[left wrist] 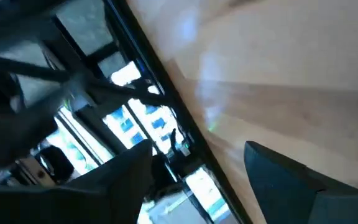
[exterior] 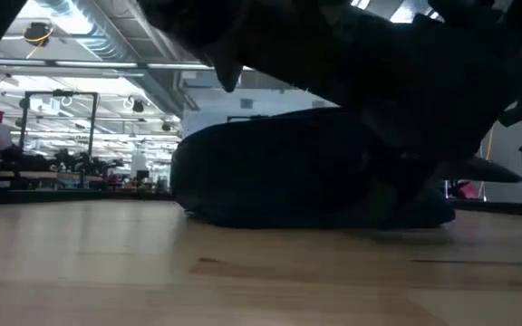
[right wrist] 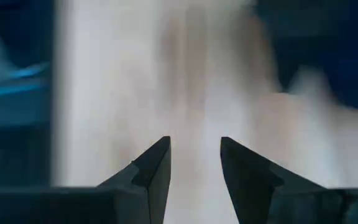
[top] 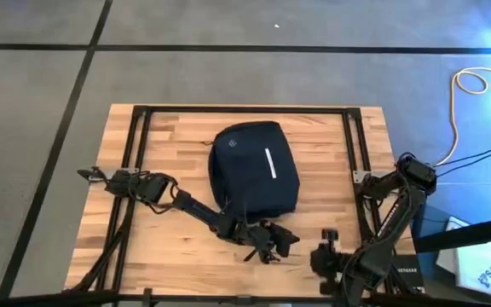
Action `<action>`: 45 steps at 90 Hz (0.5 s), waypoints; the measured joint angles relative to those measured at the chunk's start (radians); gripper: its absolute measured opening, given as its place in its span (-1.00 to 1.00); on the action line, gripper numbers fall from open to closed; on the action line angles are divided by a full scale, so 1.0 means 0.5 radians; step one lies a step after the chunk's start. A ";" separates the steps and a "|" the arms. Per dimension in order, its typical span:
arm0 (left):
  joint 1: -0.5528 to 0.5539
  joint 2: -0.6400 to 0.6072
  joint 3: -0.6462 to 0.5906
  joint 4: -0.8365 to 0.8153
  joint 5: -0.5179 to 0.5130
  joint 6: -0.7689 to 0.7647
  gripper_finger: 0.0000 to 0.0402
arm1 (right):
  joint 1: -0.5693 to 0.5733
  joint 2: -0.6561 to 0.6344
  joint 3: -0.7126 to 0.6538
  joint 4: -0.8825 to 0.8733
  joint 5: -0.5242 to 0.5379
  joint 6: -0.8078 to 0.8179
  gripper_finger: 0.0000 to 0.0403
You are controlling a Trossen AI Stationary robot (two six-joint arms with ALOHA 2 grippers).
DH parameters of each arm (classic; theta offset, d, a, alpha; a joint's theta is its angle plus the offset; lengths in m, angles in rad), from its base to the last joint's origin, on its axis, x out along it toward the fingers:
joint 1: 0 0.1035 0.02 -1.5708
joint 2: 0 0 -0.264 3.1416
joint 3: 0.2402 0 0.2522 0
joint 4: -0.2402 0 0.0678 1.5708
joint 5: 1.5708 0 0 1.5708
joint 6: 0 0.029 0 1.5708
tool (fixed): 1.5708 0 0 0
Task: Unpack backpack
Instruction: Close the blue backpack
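Lying flat near the middle of the wooden table (top: 169, 145), the backpack (top: 254, 166) showed its white stripe facing up. The left gripper (top: 271, 241) hovered just beside the bag's near edge, fingers (left wrist: 291, 180) spread apart with nothing between them. The right gripper (right wrist: 194, 171) waited near the table's near right corner, fingers slightly parted and empty.

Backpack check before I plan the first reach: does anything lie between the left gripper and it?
Nothing visible does. The left gripper, fingers open, sits just off the near edge of the backpack, with only bare table around. The right gripper waits at the table's near right.
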 joint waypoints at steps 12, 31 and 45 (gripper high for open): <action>-0.012 0.000 0.002 0.087 -0.216 -0.081 0.19 | -0.088 0.000 -0.115 -0.325 0.237 0.225 -0.39; -0.166 -0.008 0.005 0.403 -0.525 -0.236 0.19 | -0.360 0.000 -0.597 -0.140 0.321 0.226 -0.39; -0.286 -0.013 0.005 0.467 -0.671 -0.374 0.19 | -0.469 -0.041 -0.897 -0.021 0.477 0.229 -0.39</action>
